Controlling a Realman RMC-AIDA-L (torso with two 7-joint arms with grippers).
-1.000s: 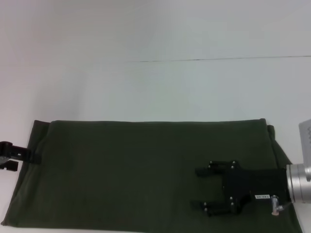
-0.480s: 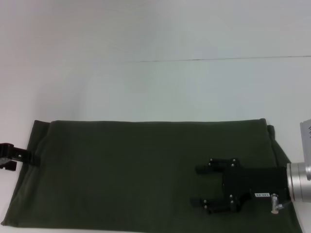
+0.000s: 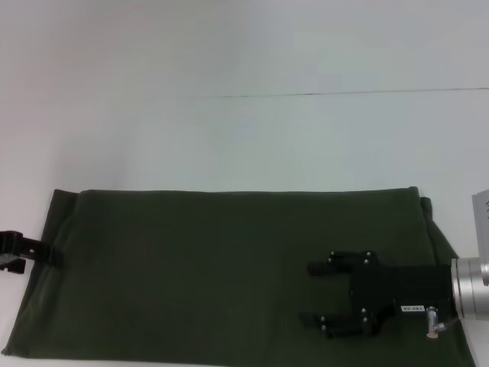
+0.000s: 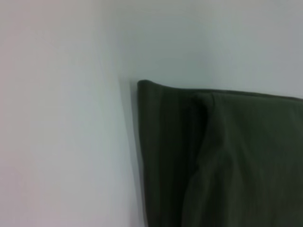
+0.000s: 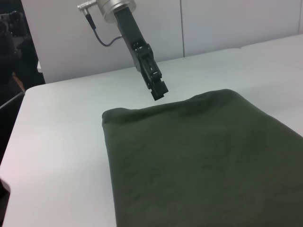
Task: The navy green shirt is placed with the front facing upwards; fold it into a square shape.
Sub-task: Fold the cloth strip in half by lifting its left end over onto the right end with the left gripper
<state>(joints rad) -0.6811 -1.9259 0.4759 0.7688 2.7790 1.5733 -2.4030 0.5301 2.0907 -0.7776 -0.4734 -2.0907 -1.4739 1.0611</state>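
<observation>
- Dark olive-green cotton shirt point(image 3: 229, 275) lying flat on white bench point(image 3: 229, 130), already a long horizontal band; no lettering, collar or label showing, plain cloth uppermost.
- Near the shirt's right end: right end effector point(image 3: 317, 298), black, over the cloth, fingers spread wide, pinching nothing. Cannot tell whether touching or just above.
- At the shirt's left edge: left end effector point(image 3: 50, 253), black tip just overlapping the hem. Seen from the right wrist as a slim arm angled down, tip point(image 5: 160, 92) at the far edge. Fingers spread.
- Left wrist view: doubled corner point(image 4: 199, 142), layered edge and one soft ridge running along it.
- Handling judgement: light, limp, no stiffness; layers likely to slide over each other and drag on the smooth bench. No fragility.
- Hold judgement: pinch all layers together at the two corners of one short end, lift low, carry across to the opposite end for a squarer outline.
- Risk: catching only the top layer, leaving the under-fold behind.
</observation>
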